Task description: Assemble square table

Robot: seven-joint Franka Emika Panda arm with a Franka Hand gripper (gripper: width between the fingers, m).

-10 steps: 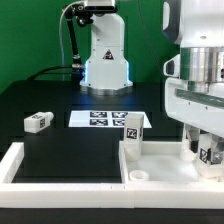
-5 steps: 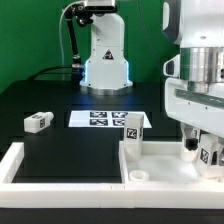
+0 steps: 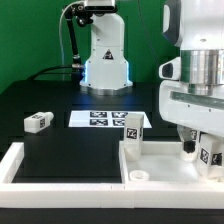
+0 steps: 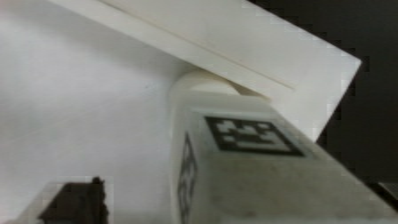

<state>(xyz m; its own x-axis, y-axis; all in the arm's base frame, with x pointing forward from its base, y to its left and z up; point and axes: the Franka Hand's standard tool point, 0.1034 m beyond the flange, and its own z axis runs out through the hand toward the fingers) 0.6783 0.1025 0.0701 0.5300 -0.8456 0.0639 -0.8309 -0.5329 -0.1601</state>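
Moved: gripper (image 3: 204,148) has turned slightly in place over the panel (image 3: 165,165)
Exterior: tagged leg (image 3: 208,156) upright on the panel at the exterior view's right, under the gripper; second leg (image 3: 133,127) upright at another corner
Wrist: finger (image 4: 75,200) clear of tagged leg (image 4: 249,160); jaws wide

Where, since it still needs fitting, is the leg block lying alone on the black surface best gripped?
The leg block lies flat on the black table with nothing touching it. Probably grip it across its two long sides, near mid-length, coming straight down from above: both long faces look free.
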